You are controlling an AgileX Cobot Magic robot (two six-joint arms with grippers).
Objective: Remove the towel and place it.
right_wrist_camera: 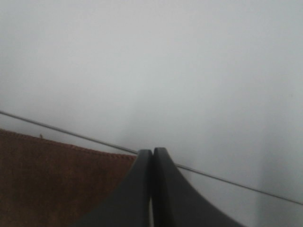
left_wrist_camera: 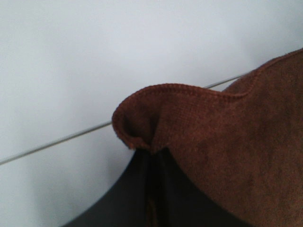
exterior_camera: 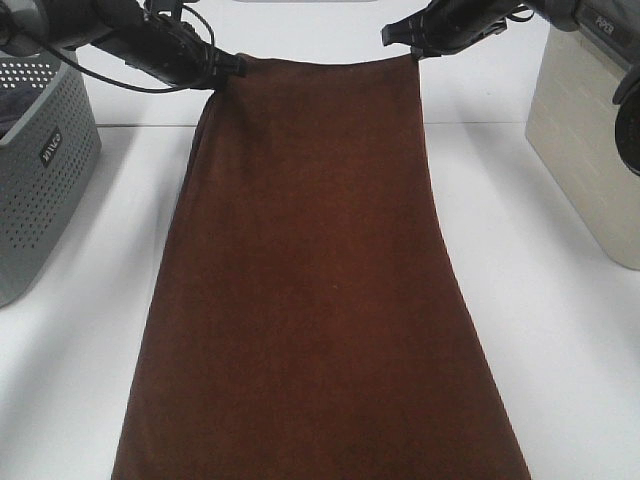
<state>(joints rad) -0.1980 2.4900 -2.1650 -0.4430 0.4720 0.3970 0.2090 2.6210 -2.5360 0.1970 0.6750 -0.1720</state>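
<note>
The towel [exterior_camera: 315, 290] is a long maroon plush cloth draped lengthwise down onto the white table, from its raised far edge to the near bottom of the exterior high view. My left gripper [exterior_camera: 232, 66] is shut on the towel's far left corner. In the left wrist view the hemmed corner [left_wrist_camera: 156, 116] bulges out above the closed jaws. My right gripper [exterior_camera: 410, 40] is shut at the towel's far right corner. In the right wrist view its gripper [right_wrist_camera: 152, 153] has its jaws pressed together, with the towel edge [right_wrist_camera: 61, 179] beside them. No white tag shows.
A grey perforated basket [exterior_camera: 40, 160] stands at the left edge of the table. A beige box [exterior_camera: 590, 140] stands at the right. White table surface [exterior_camera: 560, 350] lies on both sides of the towel.
</note>
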